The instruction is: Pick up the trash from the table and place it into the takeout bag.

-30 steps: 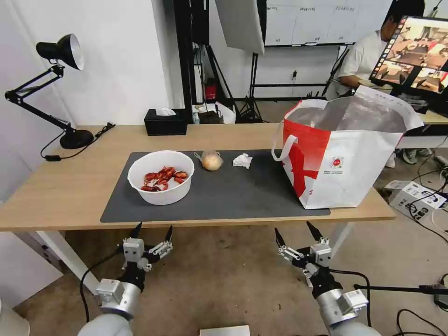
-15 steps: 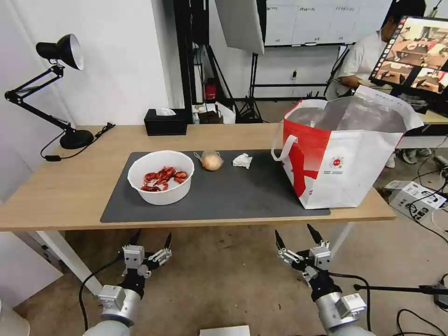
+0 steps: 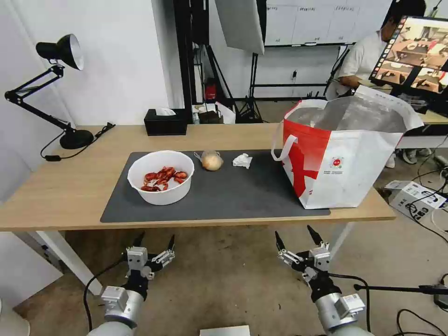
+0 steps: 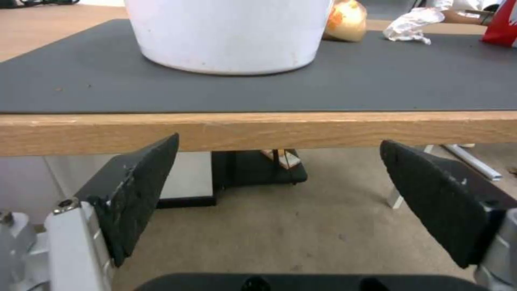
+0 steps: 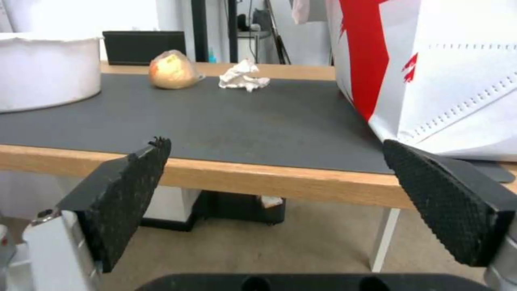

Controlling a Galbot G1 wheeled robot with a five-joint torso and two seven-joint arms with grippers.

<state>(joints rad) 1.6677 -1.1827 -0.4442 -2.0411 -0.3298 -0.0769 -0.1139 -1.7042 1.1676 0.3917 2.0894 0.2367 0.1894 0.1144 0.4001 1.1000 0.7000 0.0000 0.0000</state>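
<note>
Table [image 3: 70, 186], dark grey mat [image 3: 224, 196]. On mat, left to right: white bowl of crayfish shells [image 3: 161, 177]; knotted clear bag with yellowish lump [image 3: 211, 160]; crumpled tissue [image 3: 242, 161]; red-and-white takeout bag [image 3: 343, 154], upright at right end. Below front edge: left gripper [image 3: 155, 241], fingers spread, empty; right gripper [image 3: 296, 237], likewise.

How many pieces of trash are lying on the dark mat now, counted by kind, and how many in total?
White bowl of red crayfish shells: 1
Knotted clear bag with yellowish lump: 1
Crumpled white tissue: 1
Total: 3, all on the mat, beside the takeout bag.
</note>
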